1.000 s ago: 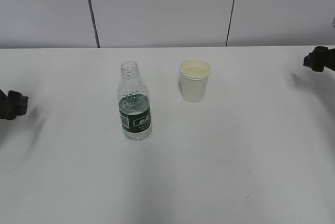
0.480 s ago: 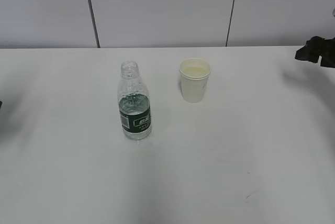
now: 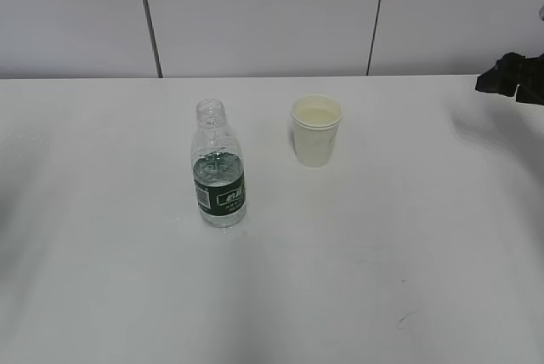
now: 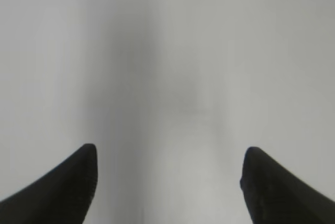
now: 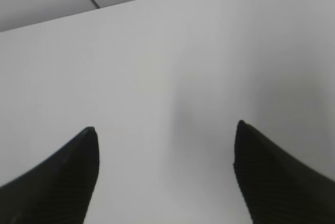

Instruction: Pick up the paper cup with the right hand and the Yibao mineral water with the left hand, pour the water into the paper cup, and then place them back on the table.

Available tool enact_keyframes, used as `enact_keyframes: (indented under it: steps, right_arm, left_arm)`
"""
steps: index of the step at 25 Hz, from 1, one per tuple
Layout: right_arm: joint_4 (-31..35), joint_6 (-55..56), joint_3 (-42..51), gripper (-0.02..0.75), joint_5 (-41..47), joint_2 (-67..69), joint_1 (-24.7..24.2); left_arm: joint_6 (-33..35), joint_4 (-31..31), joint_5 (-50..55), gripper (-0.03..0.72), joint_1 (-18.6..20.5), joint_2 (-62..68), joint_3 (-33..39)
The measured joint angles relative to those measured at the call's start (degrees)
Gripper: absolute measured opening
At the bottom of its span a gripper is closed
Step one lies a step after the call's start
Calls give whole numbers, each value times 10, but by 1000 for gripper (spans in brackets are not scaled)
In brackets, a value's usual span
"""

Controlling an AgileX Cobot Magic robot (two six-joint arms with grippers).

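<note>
The Yibao mineral water bottle (image 3: pixel 219 168) stands upright on the white table (image 3: pixel 357 245), left of the middle, capless, with its dark green label band. The paper cup (image 3: pixel 316 130) stands upright to its right and a little further back. The right hand shows only as a black tip (image 3: pixel 510 76) at the far right edge, well away from the cup. Its gripper (image 5: pixel 165 140) is open and empty over bare table. The left hand is out of the exterior view. Its gripper (image 4: pixel 168 158) is open and empty over bare table.
A pale panelled wall (image 3: pixel 263 15) with dark vertical seams rises behind the table's far edge. A small dark scuff (image 3: pixel 406 318) marks the tabletop at the front right.
The left arm has drawn back out of the exterior view at the left edge. The right arm's tip has risen and moved slightly. The bottle and cup have not moved.
</note>
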Motion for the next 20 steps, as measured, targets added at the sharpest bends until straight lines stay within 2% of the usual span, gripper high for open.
enact_keyframes:
  steps: [7,15,20]
  right_arm:
    - [0,-5,-1,593,-5,-1,0]
    - [0,-18,-1,593,-11,-10,0]
    - [0,-20,-1,593,-18,-13,0]
  left_arm:
    - [2,-12,104,517,0,-235,30]
    - [2,-46,230,512,0,-382,32]
    - [32,-74,246,502,0,-485,79]
